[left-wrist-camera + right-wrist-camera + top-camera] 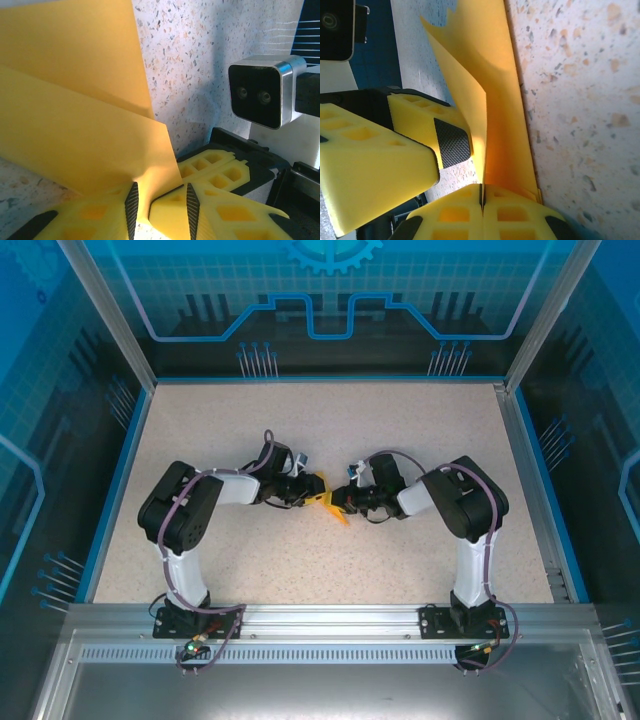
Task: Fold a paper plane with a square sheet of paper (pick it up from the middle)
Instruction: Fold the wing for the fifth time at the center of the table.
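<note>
While the thin, creased orange-yellow square sheet of paper (326, 502) is stood up at the middle of the speckled beige counter (300, 565), it is clamped by the right end effector (481, 192); the pads of the left end effector (161, 194) are spread apart around its corner.

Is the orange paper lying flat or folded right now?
Folded: the paper shows two layers, one overlapping the other, rising from the shut right claw.

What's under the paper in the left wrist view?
Speckled table shows beside the paper and at lower left; whatever lies directly beneath it is covered. Its lower corner sits inside the open left pincer.
</note>
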Controlling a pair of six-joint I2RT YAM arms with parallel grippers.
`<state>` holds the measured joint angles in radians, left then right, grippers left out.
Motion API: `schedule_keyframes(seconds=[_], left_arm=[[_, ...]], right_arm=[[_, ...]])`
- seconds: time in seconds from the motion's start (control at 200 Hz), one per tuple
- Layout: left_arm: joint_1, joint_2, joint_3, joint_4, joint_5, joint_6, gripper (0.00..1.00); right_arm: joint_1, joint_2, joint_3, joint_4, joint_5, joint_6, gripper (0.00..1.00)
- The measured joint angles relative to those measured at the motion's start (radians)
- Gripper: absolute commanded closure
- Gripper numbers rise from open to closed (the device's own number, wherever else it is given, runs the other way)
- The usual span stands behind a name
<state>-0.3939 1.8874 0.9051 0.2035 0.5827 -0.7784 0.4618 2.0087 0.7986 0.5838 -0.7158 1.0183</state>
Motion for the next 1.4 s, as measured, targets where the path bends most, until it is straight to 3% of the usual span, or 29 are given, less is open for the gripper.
schedule_keyframes(seconds=[0.54,0.825,1.401], left_arm=[[-0.002,0.012,0.024,-0.056,-0.018,0.000,0.68],[-0.002,0.023,0.042,-0.083,-0.021,0.000,0.69],[-0.006,0.032,0.061,-0.099,-0.021,0.000,0.69]], right_arm=[[-0.003,0.001,0.034,-0.062,-0.024,-0.017,0.84],[-0.003,-0.008,0.056,-0.127,-0.030,-0.064,0.81],[-0.004,-0.119,0.067,-0.433,0.041,-0.366,0.74]])
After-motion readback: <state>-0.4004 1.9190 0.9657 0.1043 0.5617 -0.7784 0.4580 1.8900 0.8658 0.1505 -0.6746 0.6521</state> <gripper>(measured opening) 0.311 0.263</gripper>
